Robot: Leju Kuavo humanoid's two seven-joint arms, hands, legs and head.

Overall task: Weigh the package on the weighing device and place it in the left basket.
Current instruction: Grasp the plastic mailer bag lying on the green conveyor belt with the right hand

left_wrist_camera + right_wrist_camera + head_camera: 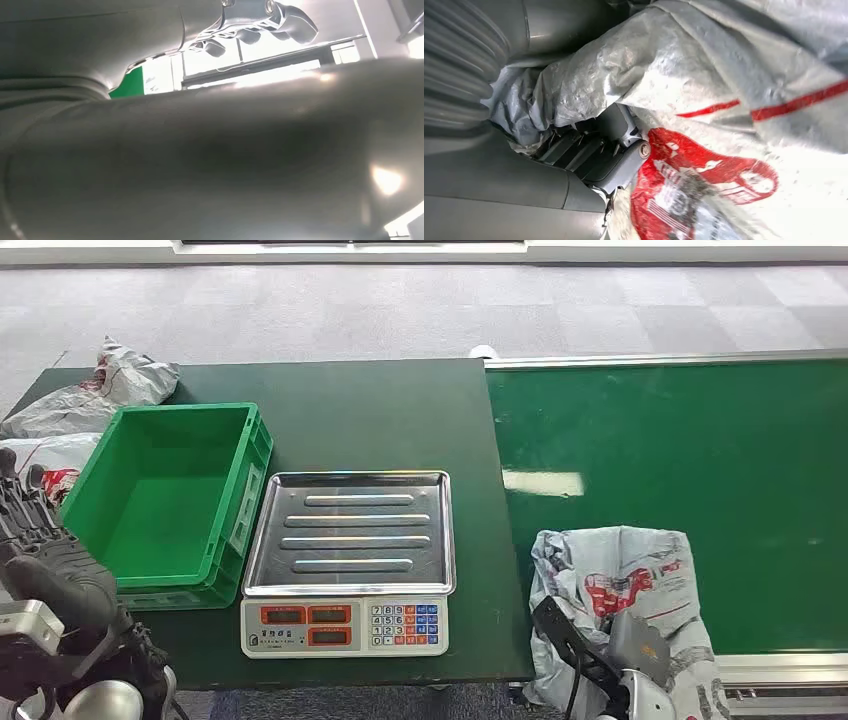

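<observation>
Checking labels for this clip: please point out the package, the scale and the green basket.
package (620, 570), head view, upper printed face of the bag.
scale (350, 532), head view, middle of the steel tray.
green basket (252, 475), head view, right wall.

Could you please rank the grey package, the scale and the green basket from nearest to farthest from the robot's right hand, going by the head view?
From the right hand:
1. Grey package, held in that hand on the green belt.
2. Scale, mid-table to its left.
3. Green basket, beyond the scale at the table's left.
</observation>
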